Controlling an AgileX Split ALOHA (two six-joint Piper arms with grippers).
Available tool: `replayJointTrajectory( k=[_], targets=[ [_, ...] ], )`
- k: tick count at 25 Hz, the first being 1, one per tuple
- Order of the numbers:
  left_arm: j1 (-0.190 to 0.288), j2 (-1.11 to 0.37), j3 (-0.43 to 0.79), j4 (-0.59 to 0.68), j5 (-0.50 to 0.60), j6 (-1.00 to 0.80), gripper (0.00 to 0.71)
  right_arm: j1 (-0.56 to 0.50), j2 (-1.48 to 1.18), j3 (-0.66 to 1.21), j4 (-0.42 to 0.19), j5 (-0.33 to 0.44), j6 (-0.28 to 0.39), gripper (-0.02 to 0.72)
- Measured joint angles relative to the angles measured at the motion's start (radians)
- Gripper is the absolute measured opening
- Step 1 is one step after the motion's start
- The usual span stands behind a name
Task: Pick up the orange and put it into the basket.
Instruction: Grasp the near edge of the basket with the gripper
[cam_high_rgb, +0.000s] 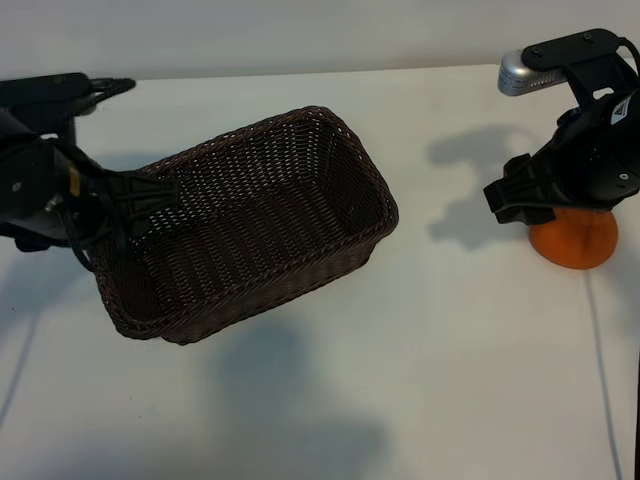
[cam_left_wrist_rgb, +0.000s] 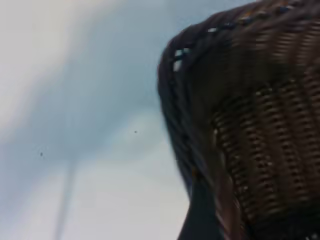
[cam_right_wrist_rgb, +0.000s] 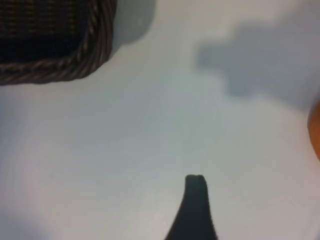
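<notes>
The dark-brown woven basket (cam_high_rgb: 250, 220) sits left of the table's middle, turned at an angle, with nothing inside it. My left gripper (cam_high_rgb: 148, 196) is at its left end, open, its fingers over the rim there. In the left wrist view the braided rim of the basket (cam_left_wrist_rgb: 175, 90) shows beside one dark finger (cam_left_wrist_rgb: 200, 222). The orange (cam_high_rgb: 578, 242) rests on the table at the far right, its upper part hidden by my right gripper (cam_high_rgb: 512, 200), which hangs open just over it. In the right wrist view only a sliver of the orange (cam_right_wrist_rgb: 316, 131) shows, beside one finger (cam_right_wrist_rgb: 194, 200).
The white table (cam_high_rgb: 440, 360) stretches bare between basket and orange. A silver camera head (cam_high_rgb: 525, 72) sticks out on the right arm. A thin grey line runs down the table's right side. A corner of the basket (cam_right_wrist_rgb: 55, 65) shows in the right wrist view.
</notes>
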Motion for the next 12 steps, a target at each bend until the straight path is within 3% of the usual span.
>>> replayJointTrajectory(
  k=[6,12],
  targets=[
    [0.088,0.018,0.011,-0.03,-0.02,-0.032,0.579,0.0,0.0,0.0,0.002,0.012,0.0,0.581],
    [0.094,0.081,0.012,-0.096,-0.064,-0.026,0.579,0.0,0.0,0.0,0.002,0.015,0.0,0.581]
  ],
)
